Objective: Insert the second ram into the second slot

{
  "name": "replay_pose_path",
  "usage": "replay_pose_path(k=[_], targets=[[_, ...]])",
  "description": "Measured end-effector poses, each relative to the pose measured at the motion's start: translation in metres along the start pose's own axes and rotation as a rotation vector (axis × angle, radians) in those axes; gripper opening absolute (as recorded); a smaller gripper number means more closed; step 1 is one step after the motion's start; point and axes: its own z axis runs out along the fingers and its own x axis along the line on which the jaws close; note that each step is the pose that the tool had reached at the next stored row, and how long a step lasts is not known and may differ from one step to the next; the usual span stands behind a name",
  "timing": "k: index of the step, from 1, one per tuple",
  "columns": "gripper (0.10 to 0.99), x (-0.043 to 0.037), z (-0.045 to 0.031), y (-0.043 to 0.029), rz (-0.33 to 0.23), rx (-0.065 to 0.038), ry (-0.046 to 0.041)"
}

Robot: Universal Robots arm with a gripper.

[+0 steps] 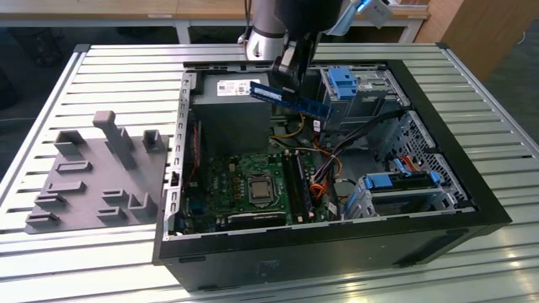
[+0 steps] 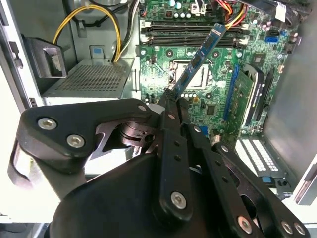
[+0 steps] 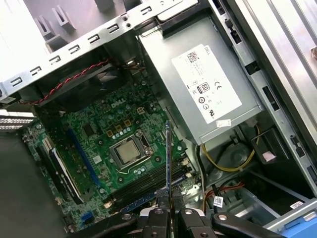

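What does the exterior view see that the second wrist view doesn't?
Exterior view: the slatted table, a grey block with pegs and the whole black computer case. Second wrist view: the gripper up close, pinching the middle of the blue ram stick, plus a perforated metal panel. Both: that stick held in the air, and the green motherboard.

An open black computer case (image 1: 337, 252) lies on its side on the slatted metal surface (image 1: 126, 63). Inside it, a green motherboard (image 1: 223, 180) carries a square processor (image 1: 255, 187). A grey power supply (image 1: 227, 113) sits beside the board, with yellow cables (image 2: 89, 10) near it. Two blue drive-bay clips (image 1: 343, 82) (image 1: 404, 180) occupy the bays. A grey moulded fixture (image 1: 93, 183) rests on the surface at the exterior view's left.
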Motion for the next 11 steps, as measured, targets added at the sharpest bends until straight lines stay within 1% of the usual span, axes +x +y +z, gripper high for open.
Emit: replay_pose_path(k=[6, 11], targets=[[0.141, 0.0000, 0.0001, 0.0000, 0.063, 0.002, 0.0021], [0.141, 0.0000, 0.0002, 0.0000, 0.113, 0.003, 0.0022]])
